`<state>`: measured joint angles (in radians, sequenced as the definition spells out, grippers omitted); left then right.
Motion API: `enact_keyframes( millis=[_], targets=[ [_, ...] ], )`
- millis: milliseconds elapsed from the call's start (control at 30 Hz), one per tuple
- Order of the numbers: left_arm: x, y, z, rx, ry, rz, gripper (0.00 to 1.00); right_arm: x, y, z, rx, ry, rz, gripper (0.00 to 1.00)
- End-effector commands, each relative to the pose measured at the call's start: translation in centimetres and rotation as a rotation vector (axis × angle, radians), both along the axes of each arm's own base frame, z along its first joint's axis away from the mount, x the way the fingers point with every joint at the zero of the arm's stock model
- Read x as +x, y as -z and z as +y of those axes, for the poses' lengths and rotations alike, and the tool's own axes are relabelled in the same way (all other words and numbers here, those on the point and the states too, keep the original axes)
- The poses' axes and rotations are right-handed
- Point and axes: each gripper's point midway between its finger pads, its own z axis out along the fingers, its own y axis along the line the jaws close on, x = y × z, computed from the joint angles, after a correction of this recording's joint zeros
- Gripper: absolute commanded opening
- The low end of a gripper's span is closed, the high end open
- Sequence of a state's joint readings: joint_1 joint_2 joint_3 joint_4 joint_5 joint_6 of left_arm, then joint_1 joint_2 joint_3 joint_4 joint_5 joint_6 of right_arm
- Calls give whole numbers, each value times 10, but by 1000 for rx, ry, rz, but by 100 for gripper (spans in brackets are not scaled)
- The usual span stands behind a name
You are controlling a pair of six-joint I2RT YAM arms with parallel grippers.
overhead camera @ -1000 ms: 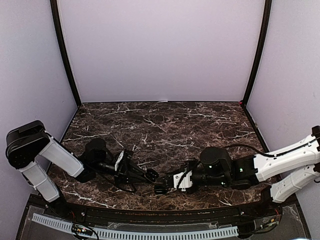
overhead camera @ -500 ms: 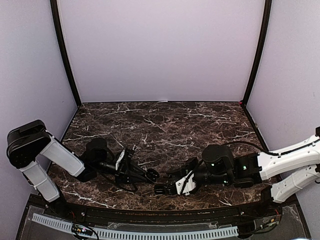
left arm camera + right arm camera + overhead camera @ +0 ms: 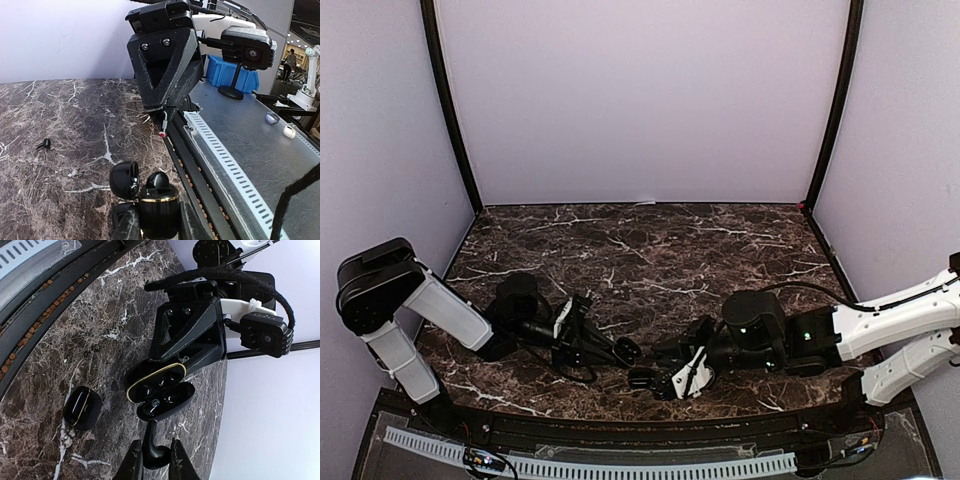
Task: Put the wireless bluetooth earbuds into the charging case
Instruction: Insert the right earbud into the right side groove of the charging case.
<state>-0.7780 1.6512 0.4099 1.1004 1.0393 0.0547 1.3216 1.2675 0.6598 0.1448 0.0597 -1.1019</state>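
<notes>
Left end effector (image 3: pixel 157 222) clamped on glossy black, gold-rimmed oval charging case (image 3: pixel 160 390), open, long axis 8-to-2. Right end effector (image 3: pixel 152 457) pinches black earbud (image 3: pixel 151 447) at case's 6 o'clock, stem pointing 12. Veined dark marble surface (image 3: pixel 650 250).

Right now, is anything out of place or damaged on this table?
One black earbud lies loose on the marble table, away from the open charging case in the left gripper. Nothing looks spilled or damaged.
</notes>
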Motion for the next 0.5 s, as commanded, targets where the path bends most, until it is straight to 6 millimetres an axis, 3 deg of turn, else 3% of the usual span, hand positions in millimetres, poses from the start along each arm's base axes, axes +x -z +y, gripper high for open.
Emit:
enact_keyframes(
  millis=[0, 467],
  targets=[
    [-5, -6, -2, -12, 40, 14, 16, -3, -20, 15, 59, -41, -53, 0],
    [-8, -6, -3, -14, 60, 26, 16, -5, -18, 17, 29, -58, -51, 0]
  ],
)
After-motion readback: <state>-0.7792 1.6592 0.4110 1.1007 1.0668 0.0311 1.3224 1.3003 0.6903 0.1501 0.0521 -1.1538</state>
